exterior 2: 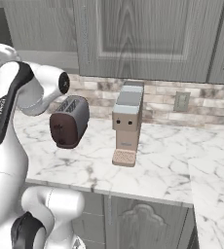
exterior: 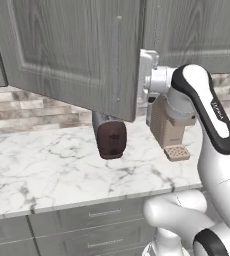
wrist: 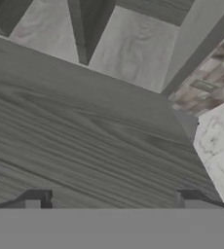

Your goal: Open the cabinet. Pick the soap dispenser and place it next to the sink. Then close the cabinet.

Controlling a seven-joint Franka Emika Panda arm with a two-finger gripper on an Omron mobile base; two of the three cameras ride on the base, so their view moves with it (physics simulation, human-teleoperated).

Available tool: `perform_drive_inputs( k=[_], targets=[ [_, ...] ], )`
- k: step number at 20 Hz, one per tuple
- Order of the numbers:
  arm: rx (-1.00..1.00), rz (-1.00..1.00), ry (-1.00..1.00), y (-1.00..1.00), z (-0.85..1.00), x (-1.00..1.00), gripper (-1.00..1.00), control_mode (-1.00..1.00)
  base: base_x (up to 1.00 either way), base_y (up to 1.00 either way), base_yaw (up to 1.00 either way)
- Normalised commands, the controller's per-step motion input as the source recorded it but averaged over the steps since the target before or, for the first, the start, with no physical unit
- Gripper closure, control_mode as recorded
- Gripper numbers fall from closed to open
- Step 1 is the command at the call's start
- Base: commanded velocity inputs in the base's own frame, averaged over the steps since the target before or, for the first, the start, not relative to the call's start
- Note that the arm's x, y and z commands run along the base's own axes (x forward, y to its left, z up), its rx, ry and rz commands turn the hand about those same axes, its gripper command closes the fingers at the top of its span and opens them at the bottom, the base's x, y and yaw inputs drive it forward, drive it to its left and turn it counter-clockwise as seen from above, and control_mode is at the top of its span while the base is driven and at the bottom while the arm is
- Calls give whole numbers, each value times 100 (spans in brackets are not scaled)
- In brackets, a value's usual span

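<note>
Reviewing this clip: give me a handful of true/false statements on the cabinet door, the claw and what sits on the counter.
1. A cabinet door is swung partly open. True.
2. The claw is clamped on a soap dispenser. False: its tips stand wide apart, holding nothing.
3. A dark toaster stands on the marble counter. True.
4. The coffee machine lies on its side. False: it stands upright.

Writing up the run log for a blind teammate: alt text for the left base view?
A grey wood-grain cabinet door stands swung open over a marble counter, with the white arm's hand at its edge. Behind sit a dark brown toaster and a tan coffee machine.
</note>
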Motion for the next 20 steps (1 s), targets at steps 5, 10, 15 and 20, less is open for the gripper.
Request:
perform_drive_inputs(
  k=[5, 10, 15, 20],
  targets=[
    [-10, 0, 0, 55, 0, -45, -100, -100, 0, 0, 0],
    [-9, 0, 0, 57, 0, -34, -100, -100, 0, 0, 0],
    [-8, 0, 4, 57, 0, -28, -100, -100, 0, 0, 0],
    [-9, 0, 3, 57, -1, -17, -100, -100, 0, 0, 0]
  ],
)
